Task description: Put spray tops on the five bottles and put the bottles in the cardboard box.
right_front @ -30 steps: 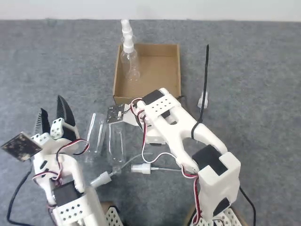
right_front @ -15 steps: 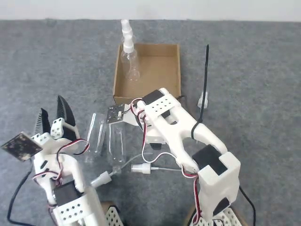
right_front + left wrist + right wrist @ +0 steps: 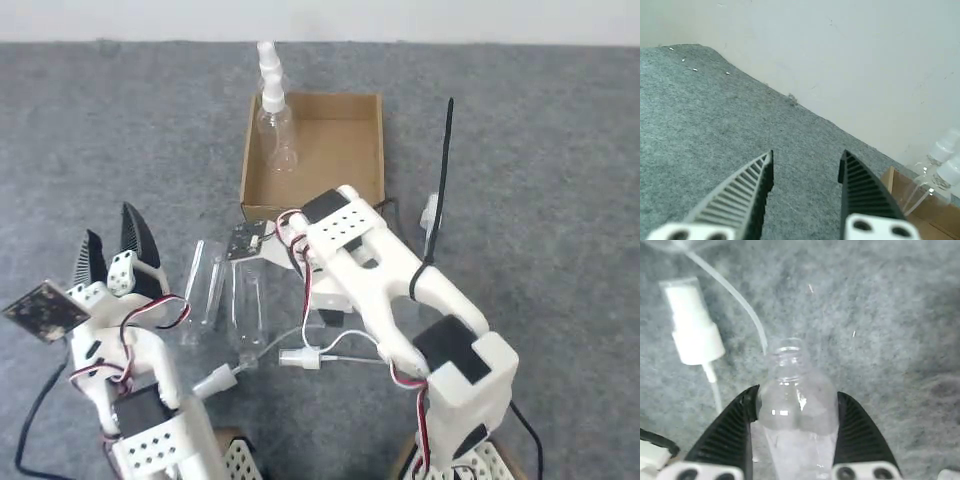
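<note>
My right gripper (image 3: 797, 392) is shut on a clear open-necked bottle (image 3: 792, 412), one finger on each side of its body, low over the grey carpet. A white spray top (image 3: 692, 327) with a thin tube lies just beside the bottle's neck. In the high view the right arm (image 3: 350, 250) covers that bottle, in front of the cardboard box (image 3: 365, 150). Two clear bottles (image 3: 248, 300) lie side by side to its left. A capped bottle (image 3: 275, 130) stands in the box. My left gripper (image 3: 108, 222) is open and raised at the near left, holding nothing.
A second spray top (image 3: 215, 380) lies near the left arm's base. A small white top (image 3: 432, 212) sits right of the box. Another capped bottle (image 3: 268, 60) stands in the box. A black tie (image 3: 437, 170) sticks up from the right arm.
The right arm has shifted slightly, and the black tie on it has tilted to the right. The left arm has kept still.
</note>
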`<state>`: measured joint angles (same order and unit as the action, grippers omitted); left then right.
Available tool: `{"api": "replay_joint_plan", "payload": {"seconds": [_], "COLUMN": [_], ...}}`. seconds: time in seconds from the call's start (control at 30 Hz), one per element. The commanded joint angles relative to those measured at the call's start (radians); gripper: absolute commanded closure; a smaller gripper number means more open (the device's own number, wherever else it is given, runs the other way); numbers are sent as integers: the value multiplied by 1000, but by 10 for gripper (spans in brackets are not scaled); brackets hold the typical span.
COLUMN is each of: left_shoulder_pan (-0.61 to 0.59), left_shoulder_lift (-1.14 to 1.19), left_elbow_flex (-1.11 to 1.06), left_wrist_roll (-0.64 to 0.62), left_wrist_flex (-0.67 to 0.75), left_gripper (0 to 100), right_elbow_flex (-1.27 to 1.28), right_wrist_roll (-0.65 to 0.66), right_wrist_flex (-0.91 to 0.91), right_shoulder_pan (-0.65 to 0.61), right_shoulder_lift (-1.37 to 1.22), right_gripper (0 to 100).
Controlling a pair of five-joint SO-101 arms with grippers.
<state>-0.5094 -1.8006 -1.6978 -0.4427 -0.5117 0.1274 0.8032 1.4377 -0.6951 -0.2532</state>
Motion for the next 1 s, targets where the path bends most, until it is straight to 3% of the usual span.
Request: {"api": "replay_joint_plan", "payload": {"seconds": [0.0, 0.3, 0.97], "left_shoulder_pan": [-2, 0, 2], "left_shoulder_lift": [-17, -17, -17], "left_elbow_flex": [13, 13, 13], "left_wrist_roll": [11, 11, 11], "left_wrist_flex": [3, 3, 3], "left_gripper": [801, 801, 801], "right_elbow_flex": [-40, -40, -40], "right_wrist_roll": [-63, -204, -690], "right_wrist_flex": [41, 58, 59], "right_shoulder_pan": [-36, -59, -51], "right_shoulder_lift": [111, 242, 578], "right_gripper": [978, 979, 978]}}
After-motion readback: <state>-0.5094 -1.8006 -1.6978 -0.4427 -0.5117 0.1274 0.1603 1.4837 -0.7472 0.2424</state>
